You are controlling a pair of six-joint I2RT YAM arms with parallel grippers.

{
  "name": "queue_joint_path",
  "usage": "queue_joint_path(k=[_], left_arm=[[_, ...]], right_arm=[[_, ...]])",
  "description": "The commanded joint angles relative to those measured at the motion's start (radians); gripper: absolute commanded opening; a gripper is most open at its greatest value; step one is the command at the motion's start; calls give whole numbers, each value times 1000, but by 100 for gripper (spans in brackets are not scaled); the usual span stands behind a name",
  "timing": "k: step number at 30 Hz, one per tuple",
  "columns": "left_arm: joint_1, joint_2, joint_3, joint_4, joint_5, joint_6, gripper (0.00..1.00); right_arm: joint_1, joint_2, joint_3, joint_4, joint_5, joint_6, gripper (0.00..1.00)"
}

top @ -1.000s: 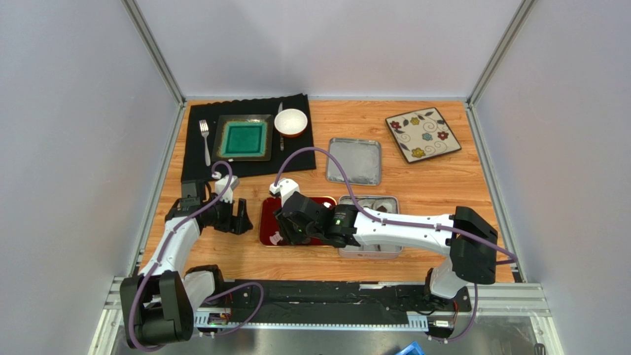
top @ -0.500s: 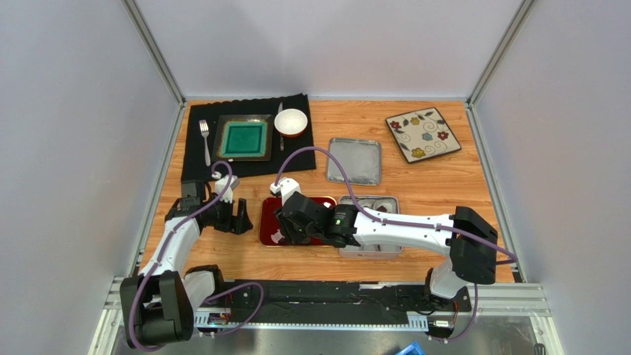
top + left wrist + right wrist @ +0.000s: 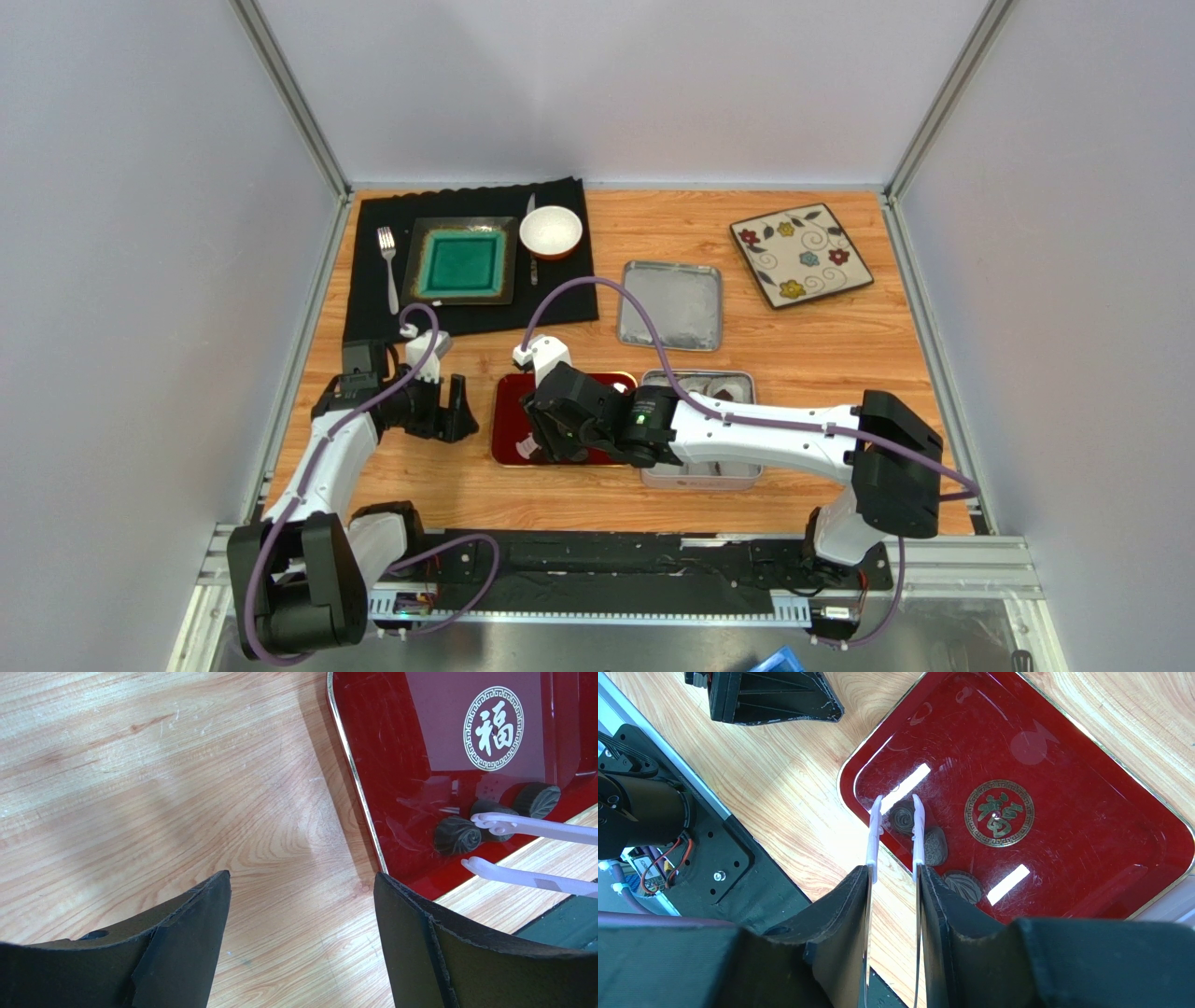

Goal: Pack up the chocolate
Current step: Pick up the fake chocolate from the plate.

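Three dark brown chocolate pieces lie at the near left corner of the red tray (image 3: 1088,812): a round one (image 3: 903,820), one beside it (image 3: 935,845) and one closer to my wrist (image 3: 964,885). My right gripper (image 3: 894,873) is shut on white tongs (image 3: 873,840). The tong arms stand apart on either side of the round piece. The left wrist view shows the same pieces (image 3: 457,834) and tongs (image 3: 533,826). My left gripper (image 3: 302,876) is open over bare wood just left of the tray (image 3: 393,742), holding nothing.
An open metal tin (image 3: 744,378) with white paper cups sits right of the tray, under my right arm. Its lid (image 3: 671,305) lies behind it. A flowered plate (image 3: 801,255) is far right. A black mat carries a green plate (image 3: 460,262), bowl (image 3: 551,231) and fork (image 3: 387,266).
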Motion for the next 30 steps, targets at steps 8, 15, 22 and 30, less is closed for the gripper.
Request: queue_joint_path(k=[8,15,22,30], left_arm=[[14,-1,37,-2,27,21,83],[16,-1,37,-3,27,22,83],[16,-1,41,-8,35,21,83],[19,-2,43,-10,36,24,83]], right_arm=[[-6,-1,-2,27,19,-6,34],[-13,-7,-2,28,12,-3,35],[-10,13,-4,28,-12,5,35],[-10,30,-4,33,-38,12,37]])
